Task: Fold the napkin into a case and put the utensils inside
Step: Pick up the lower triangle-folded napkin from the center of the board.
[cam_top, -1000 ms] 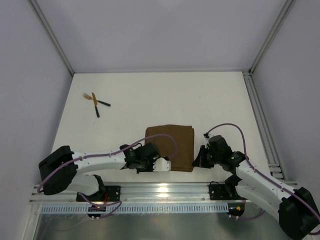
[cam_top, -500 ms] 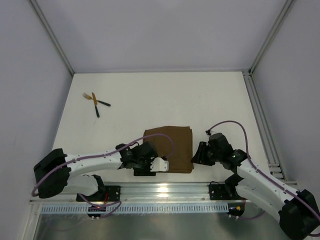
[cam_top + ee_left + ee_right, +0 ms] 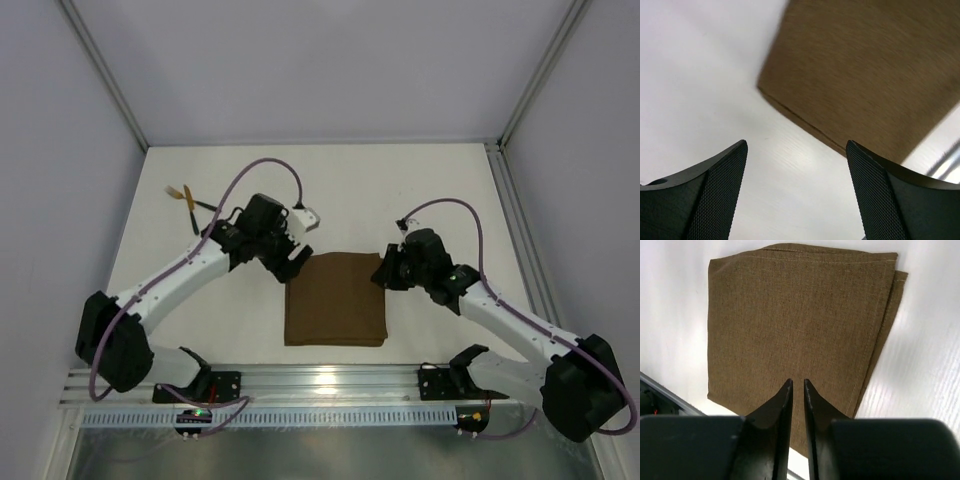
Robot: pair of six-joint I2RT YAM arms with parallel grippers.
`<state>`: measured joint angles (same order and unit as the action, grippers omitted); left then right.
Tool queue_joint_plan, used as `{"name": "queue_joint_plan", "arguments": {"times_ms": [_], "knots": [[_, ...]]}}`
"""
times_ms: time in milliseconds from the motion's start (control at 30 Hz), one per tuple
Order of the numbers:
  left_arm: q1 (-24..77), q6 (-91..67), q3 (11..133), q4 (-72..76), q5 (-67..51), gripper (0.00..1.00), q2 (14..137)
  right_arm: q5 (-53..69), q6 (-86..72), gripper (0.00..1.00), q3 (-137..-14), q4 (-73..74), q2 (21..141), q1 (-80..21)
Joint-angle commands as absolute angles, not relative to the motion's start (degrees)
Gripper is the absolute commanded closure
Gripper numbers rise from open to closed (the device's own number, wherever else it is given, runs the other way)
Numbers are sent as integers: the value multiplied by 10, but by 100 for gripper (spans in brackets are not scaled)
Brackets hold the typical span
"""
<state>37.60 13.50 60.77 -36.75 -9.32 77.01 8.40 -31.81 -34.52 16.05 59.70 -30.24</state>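
Both grippers have left the near corners of the napkin for its far corners, and the cloth lies much where it was, folded flat in the near middle of the table, just short of the near edge. The left gripper hovers off the far-left corner, jaws wide apart and empty. The right gripper hangs by the far-right corner, jaws drawn almost together with a thin slit between, gripping nothing. The utensils lie crossed near the far-left corner, well apart from the cloth. The napkin is a near-square packet, slightly longer from far to near, its sides parallel with the table edges. It is probably light, limp and prone to slide or unfold, so it is best pinched at a corner through all layers, where the stacked hems show.
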Motion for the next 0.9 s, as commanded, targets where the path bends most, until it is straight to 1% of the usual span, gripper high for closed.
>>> {"name": "queue_joint_plan", "arguments": {"times_ms": [0,133,267,333,367,400,433,567,700,767,800,867], "knots": [[276,47,666,-360,-164,18,861,115,-316,83,-352,46,634,-301],[263,40,685,-324,-191,14,925,128,-330,88,-347,-24,700,-301],[262,25,689,-289,-164,14,986,137,-339,91,-344,-62,740,-301],[262,22,692,-287,-165,18,1018,142,-344,92,-338,-80,749,-301],[262,17,686,-286,-167,31,1045,150,-358,93,-324,-108,761,-304],[262,17,686,-286,-170,32,1045,151,-358,93,-320,-115,761,-304],[262,17,682,-286,-172,35,1048,154,-365,93,-316,-121,767,-306],[262,19,672,-276,-184,37,1059,158,-384,93,-305,-155,793,-315],[263,18,668,-275,-241,37,1070,168,-402,94,-296,-196,825,-323],[263,17,667,-276,-261,42,1075,169,-410,95,-294,-203,838,-322],[263,16,666,-279,-265,46,1078,166,-410,95,-294,-205,840,-323],[263,18,664,-279,-266,49,1078,157,-411,96,-295,-204,843,-323]]}}
